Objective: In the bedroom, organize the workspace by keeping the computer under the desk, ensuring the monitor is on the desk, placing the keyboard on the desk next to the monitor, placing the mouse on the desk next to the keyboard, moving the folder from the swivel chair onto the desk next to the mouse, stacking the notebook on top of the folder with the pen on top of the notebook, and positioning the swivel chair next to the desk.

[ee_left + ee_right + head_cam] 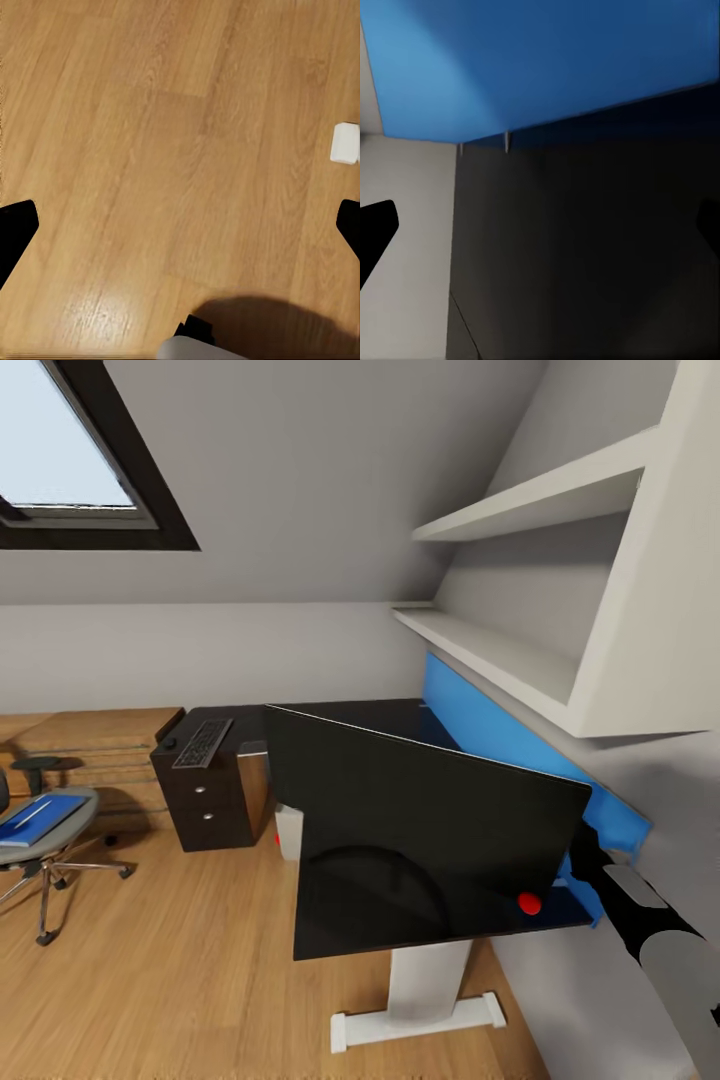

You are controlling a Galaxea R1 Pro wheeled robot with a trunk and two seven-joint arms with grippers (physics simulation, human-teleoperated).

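Observation:
The monitor stands tilted on the black desk, its red light low at the right. My right arm reaches behind its right edge, by the desk's blue panel. In the right wrist view the right gripper is open over the dark desk top. The left gripper hangs open above the wooden floor. The keyboard lies on a black drawer cabinet. The blue folder rests on the swivel chair at far left. The computer peeks out under the desk.
White wall shelves overhang the desk at right. A low light-wood chest of drawers stands behind the chair. The desk's white T-foot sits on the floor, and a white block shows in the left wrist view.

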